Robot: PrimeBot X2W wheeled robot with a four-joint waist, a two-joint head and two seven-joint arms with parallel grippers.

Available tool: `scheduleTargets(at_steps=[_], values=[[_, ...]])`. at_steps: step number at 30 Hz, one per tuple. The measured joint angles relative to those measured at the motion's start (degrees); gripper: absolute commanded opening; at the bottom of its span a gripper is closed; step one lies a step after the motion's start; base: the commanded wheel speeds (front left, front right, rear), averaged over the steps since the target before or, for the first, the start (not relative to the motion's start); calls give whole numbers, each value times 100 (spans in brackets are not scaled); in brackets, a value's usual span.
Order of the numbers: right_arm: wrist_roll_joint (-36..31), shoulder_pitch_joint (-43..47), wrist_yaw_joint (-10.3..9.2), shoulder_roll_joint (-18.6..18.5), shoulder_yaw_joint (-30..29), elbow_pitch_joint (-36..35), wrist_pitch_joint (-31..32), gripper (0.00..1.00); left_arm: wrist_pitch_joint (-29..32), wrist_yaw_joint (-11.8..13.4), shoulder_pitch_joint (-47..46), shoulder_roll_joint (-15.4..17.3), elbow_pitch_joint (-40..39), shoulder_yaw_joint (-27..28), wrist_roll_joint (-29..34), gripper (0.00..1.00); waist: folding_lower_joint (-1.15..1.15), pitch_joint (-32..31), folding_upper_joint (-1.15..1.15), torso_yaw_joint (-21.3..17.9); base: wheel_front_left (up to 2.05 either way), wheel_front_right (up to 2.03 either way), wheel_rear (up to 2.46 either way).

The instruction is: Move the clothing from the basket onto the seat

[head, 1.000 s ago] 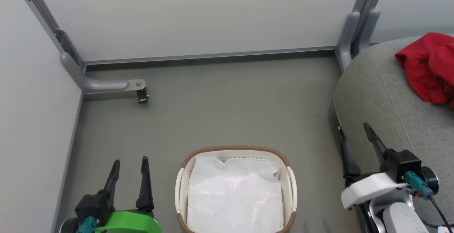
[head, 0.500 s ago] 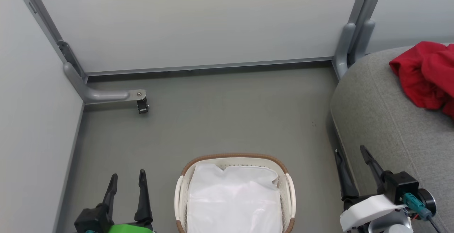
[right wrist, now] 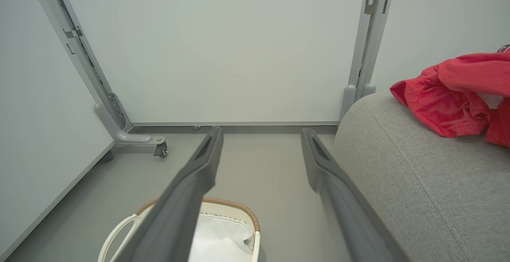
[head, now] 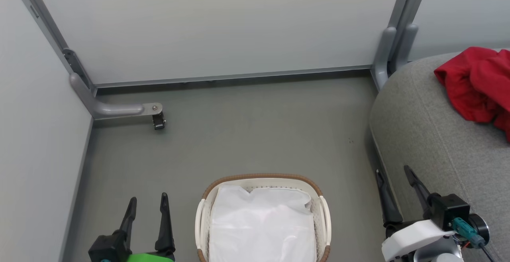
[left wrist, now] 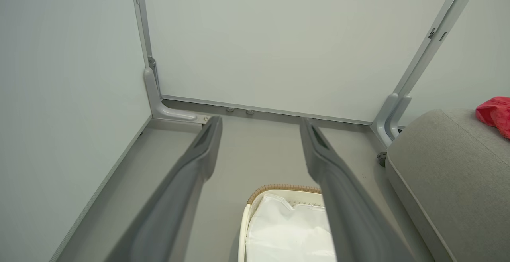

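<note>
The red clothing [head: 478, 84] lies bunched on the grey seat [head: 430, 130] at the right edge of the head view; the right wrist view has the clothing [right wrist: 450, 94] on the seat [right wrist: 418, 182] too, and the left wrist view catches a corner of it [left wrist: 496, 114]. The white basket [head: 263, 182] with a brown rim sits on the floor at bottom centre, with a white liner sheet [head: 261, 226] showing inside. My left gripper [head: 148, 200] stands open left of the basket, holding nothing. My right gripper [head: 392, 172] is open beside the seat's front edge, also bare.
Pale partition panels [head: 223, 26] wall in the grey floor [head: 255, 130] at the back and left. A grey panel foot with a caster [head: 158, 121] juts out at the left, and two grey posts [head: 392, 42] stand at the back right by the seat.
The head camera has tilted, so the whole picture slid down a little. Both grippers sit lower in the view and stay open; the clothing and basket have not moved.
</note>
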Motion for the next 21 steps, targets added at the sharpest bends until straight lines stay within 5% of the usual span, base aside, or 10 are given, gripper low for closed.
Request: scheduleTargets(at_steps=[14, 15, 21], values=[[34, 26, 0, 0, 5, 31, 0, 100, 0, -60, 3, -36, 177, 42, 76, 100, 0, -1, 0, 38, 0, 0, 0], [33, 27, 0, 4, 9, 49, 0, 0, 0, -63, 2, -37, 190, 44, 76, 0, 0, 1, 0, 39, 0, 0, 0], [93, 83, 0, 41, 26, 296, 25, 0, 29, -64, 5, -37, 459, 43, 27, 0, 0, 1, 0, 37, 0, 0, 0]])
